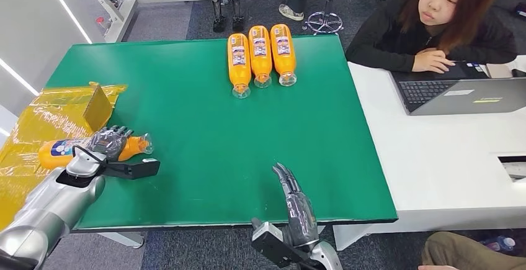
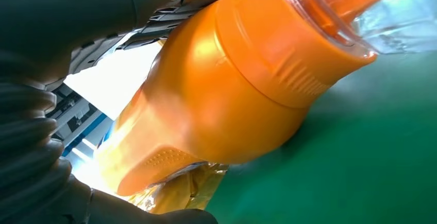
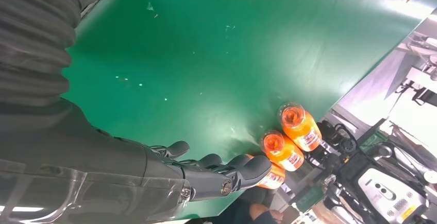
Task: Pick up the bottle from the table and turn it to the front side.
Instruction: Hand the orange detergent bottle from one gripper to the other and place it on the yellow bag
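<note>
The left hand grasps the bottle lying at the green tabletop's left edge, label writing too small to read. The right hand hovers, fingers released and straight.

Our left hand wrapped around a lying orange plastic bottle; our right hand flat, fingers extended, empty.

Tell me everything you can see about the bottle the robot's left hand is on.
The orange bottle lies on its side at the green table's left edge, partly over a yellow plastic bag. It looks like glossy orange plastic with a clear cap pointing toward the table's middle and a white-and-blue label near its base. The left hand wraps over its neck end, fingers curled across the top. The left wrist view shows a ribbed orange collar under the cap.
</note>
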Tool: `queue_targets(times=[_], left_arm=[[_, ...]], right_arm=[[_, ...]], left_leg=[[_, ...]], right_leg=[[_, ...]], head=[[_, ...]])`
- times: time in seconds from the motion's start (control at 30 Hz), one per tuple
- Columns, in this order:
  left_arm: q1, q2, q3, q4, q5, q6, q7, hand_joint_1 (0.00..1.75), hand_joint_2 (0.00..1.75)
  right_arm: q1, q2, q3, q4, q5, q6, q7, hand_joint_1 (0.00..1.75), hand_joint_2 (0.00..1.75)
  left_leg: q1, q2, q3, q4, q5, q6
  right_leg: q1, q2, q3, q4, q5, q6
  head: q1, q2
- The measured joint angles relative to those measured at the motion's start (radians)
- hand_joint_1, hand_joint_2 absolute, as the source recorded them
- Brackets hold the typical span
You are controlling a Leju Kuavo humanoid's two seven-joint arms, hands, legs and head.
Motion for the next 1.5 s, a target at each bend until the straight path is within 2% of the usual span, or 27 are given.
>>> queue_targets(times=[0.53, 0.77, 0.97, 1.2, 1.5], left_arm=[[0.004, 0.012, 0.003, 0.0, 0.002, 0.003, -0.002, 0.0, 1.75], [0.018, 0.028, 0.022, 0.0, 0.002, 0.025, 0.003, 0.0, 1.75], [0.005, -0.013, 0.024, 0.0, -0.026, 0.047, -0.005, 0.0, 1.75], [-0.013, -0.071, 0.024, -0.013, -0.042, 0.164, -0.049, 0.0, 1.75], [-0.012, -0.103, 0.039, -0.051, -0.059, 0.279, -0.075, 0.0, 1.75]], right_arm=[[0.001, 0.0, 0.0, -0.002, 0.0, 0.001, 0.0, 0.0, 1.75], [-0.006, 0.0, -0.001, -0.001, -0.026, 0.029, -0.014, 0.0, 1.75], [-0.032, 0.0, -0.028, -0.01, -0.019, 0.04, 0.013, 0.0, 1.75], [-0.018, 0.0, -0.058, -0.033, 0.004, 0.05, 0.025, 0.0, 1.75], [0.004, 0.0, -0.074, -0.036, 0.018, 0.041, 0.025, 0.0, 1.75]], left_leg=[[0.0, 0.0, 0.0, 0.0, 0.001, -0.001], [0.0, 0.0, 0.001, -0.001, 0.001, -0.001], [0.0, -0.001, 0.001, 0.0, 0.001, -0.001], [0.0, -0.001, 0.001, 0.0, 0.001, -0.002], [0.0, -0.001, 0.001, 0.0, 0.001, -0.002]], right_leg=[[0.0, 0.0, 0.0, 0.0, 0.0, -0.001], [0.0, 0.0, 0.0, 0.0, 0.0, -0.001], [0.0, -0.002, 0.001, 0.0, 0.001, -0.001], [0.0, -0.001, 0.0, 0.0, 0.001, -0.001], [0.0, -0.001, 0.0, 0.0, 0.001, -0.001]], head=[[0.0, 0.0], [0.0, 0.0], [0.0, 0.0], [0.0, 0.0], [0.0, 0.0]])
